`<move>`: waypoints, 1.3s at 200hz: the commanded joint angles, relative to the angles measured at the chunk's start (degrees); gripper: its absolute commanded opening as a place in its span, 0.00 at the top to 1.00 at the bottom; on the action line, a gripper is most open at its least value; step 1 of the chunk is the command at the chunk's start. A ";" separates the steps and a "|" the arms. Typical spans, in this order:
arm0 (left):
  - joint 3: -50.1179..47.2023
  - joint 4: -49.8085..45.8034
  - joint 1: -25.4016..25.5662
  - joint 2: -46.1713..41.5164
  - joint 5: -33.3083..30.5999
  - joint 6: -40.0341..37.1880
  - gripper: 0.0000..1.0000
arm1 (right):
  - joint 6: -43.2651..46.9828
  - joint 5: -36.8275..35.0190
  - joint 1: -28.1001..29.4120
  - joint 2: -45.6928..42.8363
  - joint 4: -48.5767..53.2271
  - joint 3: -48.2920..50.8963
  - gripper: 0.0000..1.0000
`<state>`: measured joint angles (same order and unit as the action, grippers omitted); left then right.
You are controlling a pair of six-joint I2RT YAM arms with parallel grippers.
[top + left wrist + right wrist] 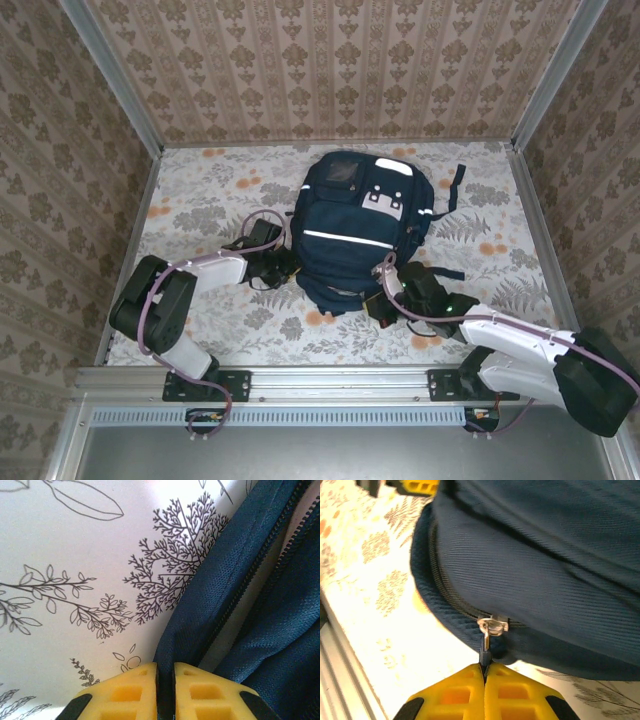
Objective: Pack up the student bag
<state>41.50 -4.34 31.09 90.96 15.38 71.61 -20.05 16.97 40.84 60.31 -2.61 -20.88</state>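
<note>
The student bag (362,232), a bulky navy backpack of ribbed woven fabric with a white stripe, is lying flat in the middle of the counter (210,200), whose pale covering is showing printed leaves and orange blossoms. At the bag's near left corner the left pincer (165,680) is standing narrow, its blocky yellow fingers nipping a fold of the blue cloth beside an open zipper (250,575) with dark teeth. At the bag's near right edge the right pincer (485,672) is pressing tight on the thin blue zipper pull (485,650), which is hanging from a shiny metal slider (493,625). Patterned wallpaper walls (330,70) are standing around the bag.
</note>
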 commanded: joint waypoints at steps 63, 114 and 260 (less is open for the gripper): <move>0.35 1.90 1.88 0.89 1.76 0.10 0.90 | -1.53 3.61 3.55 5.81 -2.47 -5.19 1.00; 4.65 -5.41 0.59 -4.57 2.31 -11.32 0.45 | -7.35 -4.49 3.61 -0.19 1.72 -3.31 1.00; 11.54 -11.78 -5.29 -1.26 5.14 -20.18 0.34 | -11.63 -5.54 -3.05 -10.39 15.12 -3.30 0.97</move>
<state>50.57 -17.12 24.82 90.04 18.28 53.47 -33.23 4.47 38.13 49.34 13.63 -23.97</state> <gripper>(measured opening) 0.671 0.062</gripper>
